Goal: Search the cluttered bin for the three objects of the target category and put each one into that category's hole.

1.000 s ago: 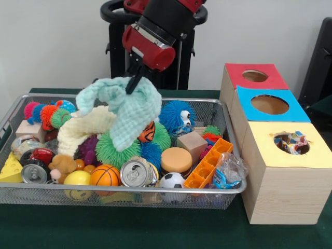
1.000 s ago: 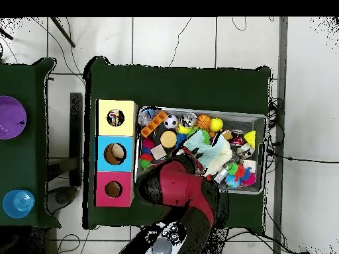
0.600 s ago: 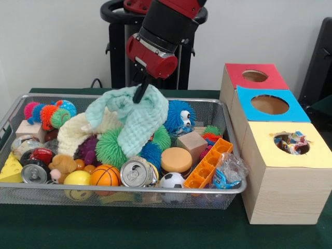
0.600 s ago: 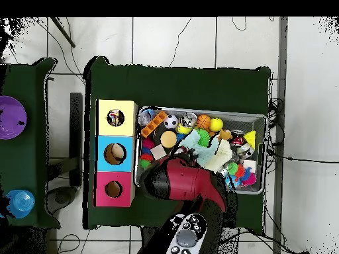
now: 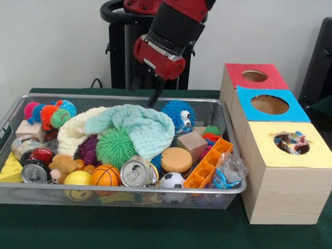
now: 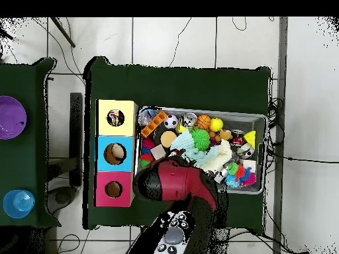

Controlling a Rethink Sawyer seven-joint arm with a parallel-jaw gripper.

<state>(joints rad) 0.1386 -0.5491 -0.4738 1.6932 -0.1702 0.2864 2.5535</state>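
Mint cloth (image 5: 140, 127) draped w/ long axis across wire bin (image 5: 218, 111), claw (image 5: 147, 89) just above it, spread wide & empty, arm slanting down from upper right.

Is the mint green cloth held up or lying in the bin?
Lying in the bin: the mint cloth drapes over the toys, apart from the hand above it.

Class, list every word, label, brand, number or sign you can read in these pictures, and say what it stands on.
None can be read.
The crumpled wrappers in the yellow box's hole show print, too blurred to read.
The cans' sides are hidden; only their tops show.
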